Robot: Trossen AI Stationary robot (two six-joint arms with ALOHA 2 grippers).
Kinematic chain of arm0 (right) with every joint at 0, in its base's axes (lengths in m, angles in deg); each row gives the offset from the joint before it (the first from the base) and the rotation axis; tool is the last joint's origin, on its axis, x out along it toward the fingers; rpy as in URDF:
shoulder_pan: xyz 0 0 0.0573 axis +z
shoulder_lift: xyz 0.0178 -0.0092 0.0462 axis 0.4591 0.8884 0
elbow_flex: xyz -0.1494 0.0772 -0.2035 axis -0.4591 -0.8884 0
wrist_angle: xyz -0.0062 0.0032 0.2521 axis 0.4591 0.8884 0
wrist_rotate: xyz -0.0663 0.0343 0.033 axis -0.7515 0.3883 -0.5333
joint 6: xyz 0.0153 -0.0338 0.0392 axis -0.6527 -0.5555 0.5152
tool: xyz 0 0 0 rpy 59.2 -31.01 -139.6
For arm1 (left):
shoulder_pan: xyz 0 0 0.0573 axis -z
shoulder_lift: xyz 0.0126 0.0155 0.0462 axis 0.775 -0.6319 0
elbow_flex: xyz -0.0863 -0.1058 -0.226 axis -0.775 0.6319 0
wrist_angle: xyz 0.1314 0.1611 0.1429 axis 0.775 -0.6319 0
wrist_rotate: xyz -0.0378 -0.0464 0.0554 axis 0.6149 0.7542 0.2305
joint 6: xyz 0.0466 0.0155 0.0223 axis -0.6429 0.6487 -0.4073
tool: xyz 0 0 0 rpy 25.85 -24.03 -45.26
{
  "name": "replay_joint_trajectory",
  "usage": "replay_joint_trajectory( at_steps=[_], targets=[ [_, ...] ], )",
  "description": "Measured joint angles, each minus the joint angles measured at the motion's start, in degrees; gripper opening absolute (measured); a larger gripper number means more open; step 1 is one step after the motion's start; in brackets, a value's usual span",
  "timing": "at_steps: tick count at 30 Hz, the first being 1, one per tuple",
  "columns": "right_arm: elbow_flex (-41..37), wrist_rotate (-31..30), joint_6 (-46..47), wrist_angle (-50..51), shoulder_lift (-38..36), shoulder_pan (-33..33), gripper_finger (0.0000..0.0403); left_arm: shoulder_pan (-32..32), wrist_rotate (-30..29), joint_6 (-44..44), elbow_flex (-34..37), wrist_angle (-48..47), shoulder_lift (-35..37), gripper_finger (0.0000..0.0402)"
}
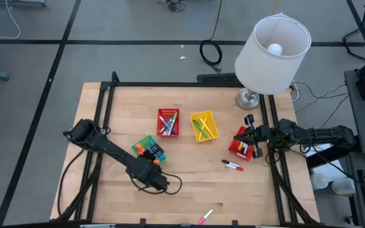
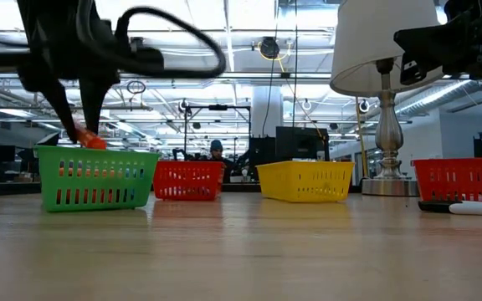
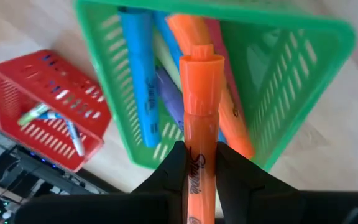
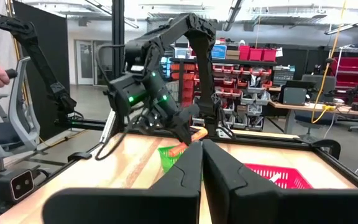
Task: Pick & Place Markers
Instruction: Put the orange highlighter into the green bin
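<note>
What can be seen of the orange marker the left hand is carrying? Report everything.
The orange marker is a slim, smooth plastic pen with a slightly wider cap at its far end and black script lettering along the barrel. The left hand is shut on its barrel, one dark finger pressing each side. It is off the table, cap end pointing down over the green basket, which already holds blue, orange, purple and pink markers. Whether the cap touches those cannot be told.

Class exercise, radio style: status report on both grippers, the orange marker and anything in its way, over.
Left gripper shut on orange marker, above green basket. Right gripper shut, empty, waiting above the right-hand red basket. Basket already holds markers; nothing blocks the drop.
</note>
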Motion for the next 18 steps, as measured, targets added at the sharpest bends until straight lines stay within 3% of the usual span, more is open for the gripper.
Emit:
replay_joint_trajectory(
  at_steps=[5,11,14,18],
  targets=[
    [0.00,0.00,1.20,0.00,0.00,0.00,0.0000,-1.07,0.30,-0.53,2.09,1.68,0.00,0.0055],
    [0.00,0.00,0.98,0.00,0.00,-0.01,0.0000,-1.49,1.27,-0.72,1.99,1.92,0.00,0.0157],
    [0.00,0.00,0.94,0.00,0.00,-0.01,0.0000,-1.44,-1.37,-0.23,1.85,1.59,0.00,0.0183],
    [0.00,0.00,0.83,0.00,0.00,-0.01,0.0000,-1.46,-6.62,4.78,-2.97,-5.33,-0.07,0.0178]
  ],
)
